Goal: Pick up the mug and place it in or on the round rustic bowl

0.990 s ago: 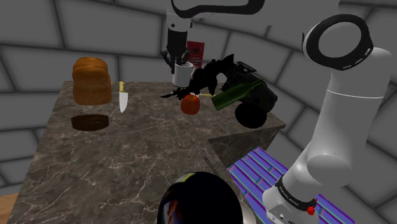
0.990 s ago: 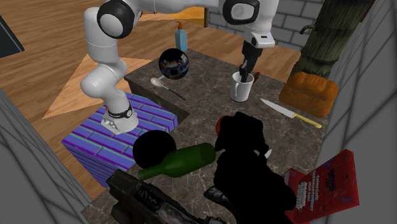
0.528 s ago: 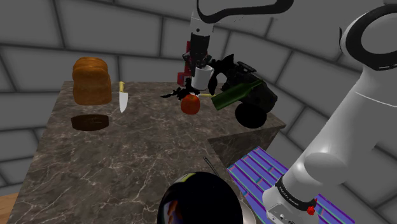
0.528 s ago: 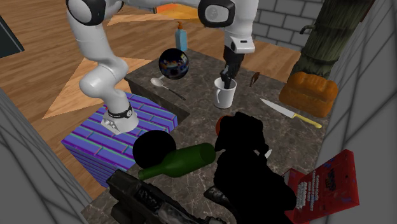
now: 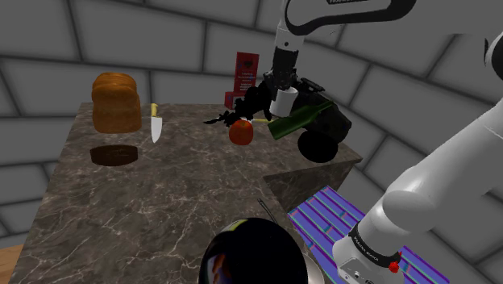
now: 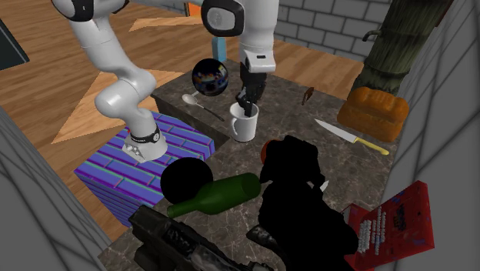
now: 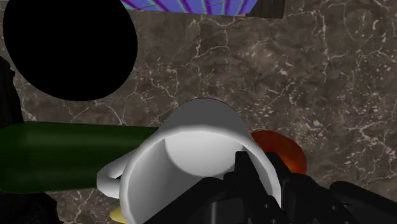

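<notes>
White mug (image 6: 245, 125) aloft, upper middle of the second exterior view, gripper (image 6: 246, 106) pinching its rim.
Rigid, smooth, probably light and slick. I judge the rim wall the surest hold, with the handle (image 7: 109, 178) spare. I lose the fingertips against black clutter (image 6: 300, 200), and the mug's underside is hidden.

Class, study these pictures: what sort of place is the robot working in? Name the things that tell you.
Probably a home kitchen: a dark marbled counter carries a loaf of bread, a kitchen knife and a green bottle. Grey stone-block walls stand behind it.
</notes>
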{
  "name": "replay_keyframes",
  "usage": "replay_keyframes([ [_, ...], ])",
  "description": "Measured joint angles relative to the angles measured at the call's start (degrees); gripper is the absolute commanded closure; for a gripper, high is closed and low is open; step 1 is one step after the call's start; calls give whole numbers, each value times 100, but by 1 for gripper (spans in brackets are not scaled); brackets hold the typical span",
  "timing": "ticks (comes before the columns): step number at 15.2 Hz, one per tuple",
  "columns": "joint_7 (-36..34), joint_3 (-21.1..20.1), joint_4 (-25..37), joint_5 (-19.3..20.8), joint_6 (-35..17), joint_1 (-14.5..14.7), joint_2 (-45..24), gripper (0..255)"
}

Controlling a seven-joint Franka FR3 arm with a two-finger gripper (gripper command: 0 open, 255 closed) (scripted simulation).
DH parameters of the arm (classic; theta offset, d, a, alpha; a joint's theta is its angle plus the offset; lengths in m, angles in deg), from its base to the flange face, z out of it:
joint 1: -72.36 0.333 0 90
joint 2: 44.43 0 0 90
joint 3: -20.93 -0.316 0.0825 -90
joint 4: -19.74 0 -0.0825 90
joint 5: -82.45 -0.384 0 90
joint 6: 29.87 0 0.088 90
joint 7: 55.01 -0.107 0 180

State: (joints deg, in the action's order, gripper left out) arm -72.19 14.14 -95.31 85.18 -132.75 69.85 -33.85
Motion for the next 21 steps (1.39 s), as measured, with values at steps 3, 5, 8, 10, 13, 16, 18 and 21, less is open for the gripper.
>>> replay_keyframes([
  [3,349,217,-435,15,-12,-131,446,255],
  [5,566,359,-678,45,-7,-213,704,255],
  [8,946,623,-1009,129,17,-364,1084,255],
  [10,1177,787,-1227,199,7,-456,1309,255],
  [13,1542,1053,-1468,332,86,-609,1662,255],
  [16,1923,1341,-1634,494,154,-776,1933,255],
  [18,2058,1455,-1759,560,67,-836,1985,255],
  [21,2086,1501,-2014,596,-148,-861,2028,255],
])
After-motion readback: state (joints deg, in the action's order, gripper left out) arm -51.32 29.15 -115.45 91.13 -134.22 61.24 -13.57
